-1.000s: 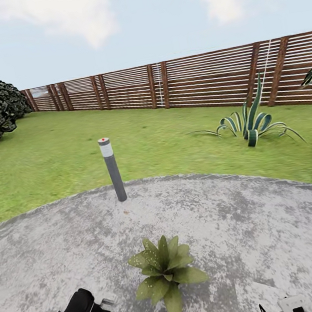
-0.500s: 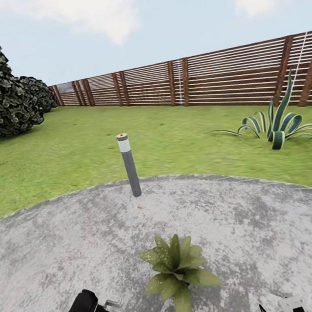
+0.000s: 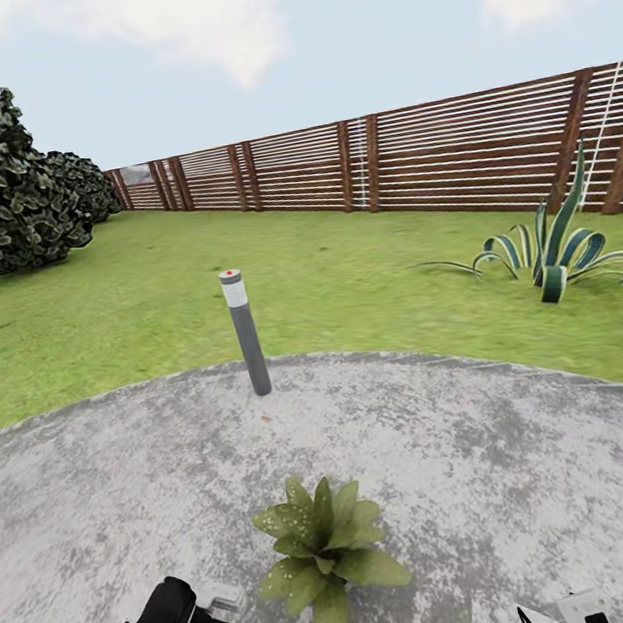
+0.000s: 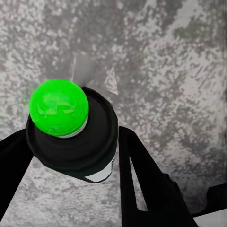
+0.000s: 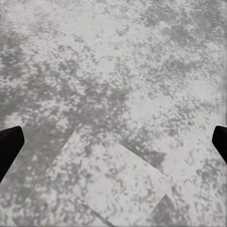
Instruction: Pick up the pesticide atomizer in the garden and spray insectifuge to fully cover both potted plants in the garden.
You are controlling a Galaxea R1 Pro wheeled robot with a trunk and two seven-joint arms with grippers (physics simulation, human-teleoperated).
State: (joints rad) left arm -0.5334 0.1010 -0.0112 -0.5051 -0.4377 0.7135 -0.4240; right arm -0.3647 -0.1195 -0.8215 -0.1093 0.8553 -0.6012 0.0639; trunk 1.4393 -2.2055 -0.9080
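Your left gripper [image 4: 71, 161] jaws clenched around the pesticide atomizer [image 4: 71, 130], 1 potted plant [image 3: 322, 553] just ahead on the patio [image 3: 502, 482], right gripper [image 5: 113, 142] jaws spread wide.

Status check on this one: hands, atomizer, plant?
Left hand shut on the atomizer. Right hand open over patio. One potted plant just ahead, path unobstructed.
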